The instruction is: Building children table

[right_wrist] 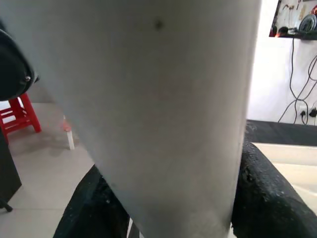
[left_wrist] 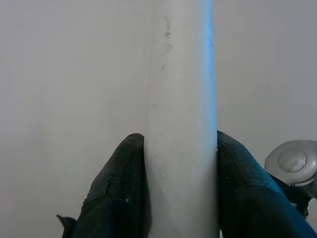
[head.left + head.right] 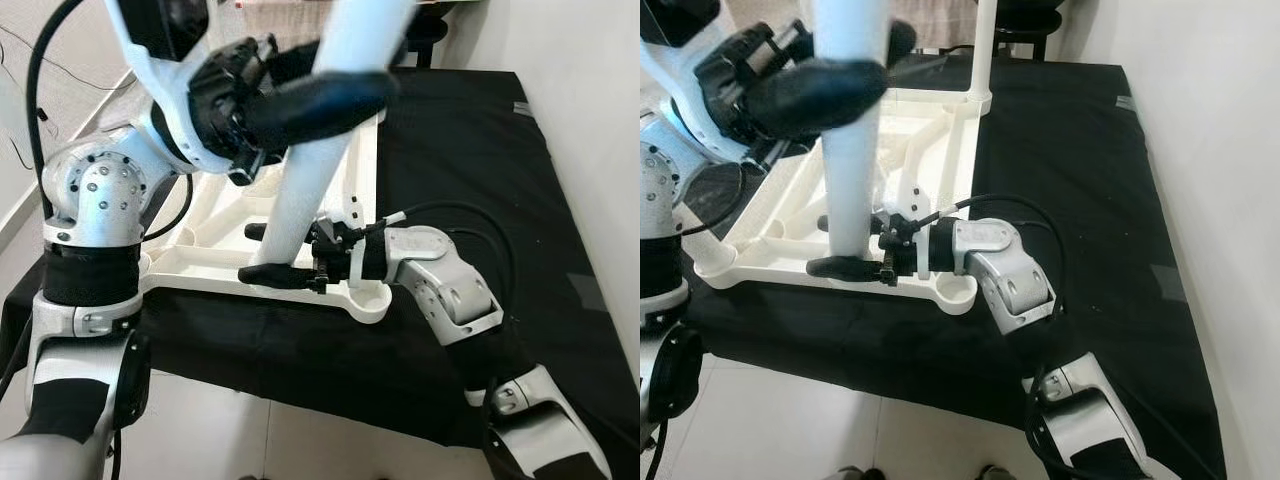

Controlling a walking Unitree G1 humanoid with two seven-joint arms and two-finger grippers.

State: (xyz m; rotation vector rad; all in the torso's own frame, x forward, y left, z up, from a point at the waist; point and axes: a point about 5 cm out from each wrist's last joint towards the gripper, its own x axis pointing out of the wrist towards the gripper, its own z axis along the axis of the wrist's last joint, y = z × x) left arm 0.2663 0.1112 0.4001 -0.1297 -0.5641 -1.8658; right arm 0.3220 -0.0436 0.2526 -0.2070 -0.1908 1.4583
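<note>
Now both tools are clamping the white table leg [image 3: 852,170]: left tool [image 3: 300,105] high up, right tool [image 3: 275,255] near its base, held above the upturned white tabletop [image 3: 200,262] over black cloth [image 3: 470,150].

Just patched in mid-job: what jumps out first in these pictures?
A white table leg is upright, close to the camera, gripped by both tools: the left tool high up, the right tool near its base. The leg is held over the near edge of an upside-down white tabletop lying on a black cloth. Another leg already stands at its far corner.
</note>
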